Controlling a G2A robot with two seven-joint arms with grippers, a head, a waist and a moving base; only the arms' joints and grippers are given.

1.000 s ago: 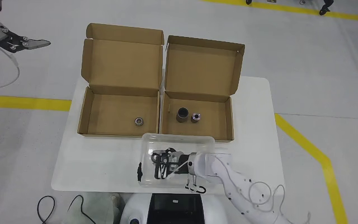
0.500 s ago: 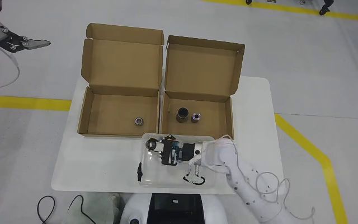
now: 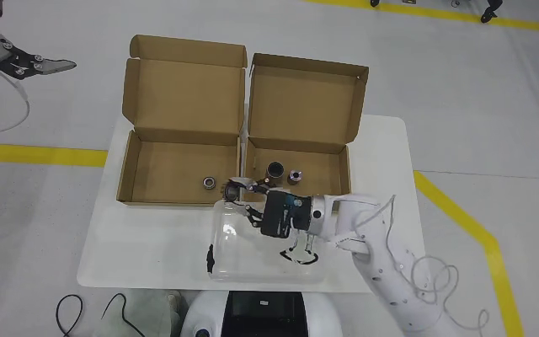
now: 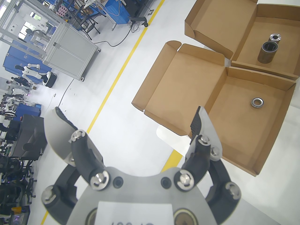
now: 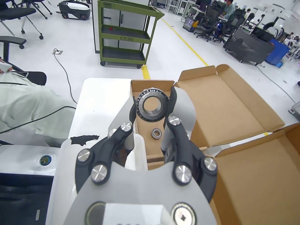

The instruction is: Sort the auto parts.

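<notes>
Above the far rim of the clear tray (image 3: 221,253), at the near corner of the left box (image 3: 168,173): right gripper (image 3: 236,187), lifted up and forward from low inside the tray a second ago. Clamps the large bearing (image 5: 151,105) by its outer ring, one pad on each side, bore facing the wrist camera. Hangs over the left box beside the seam with the right box (image 3: 337,189), with the small bearing (image 3: 209,181) on the box floor below and further in, well apart from the jaws. Off past the side of the white table (image 3: 379,152), over the floor: left gripper (image 4: 127,120), fingers spread wide, nothing between them. By count, largest first: one table, two open cardboard boxes, one tray, two bearings, one dark sleeve (image 3: 274,172) and one small silver collar (image 3: 294,177), the last two side by side in the right box
</notes>
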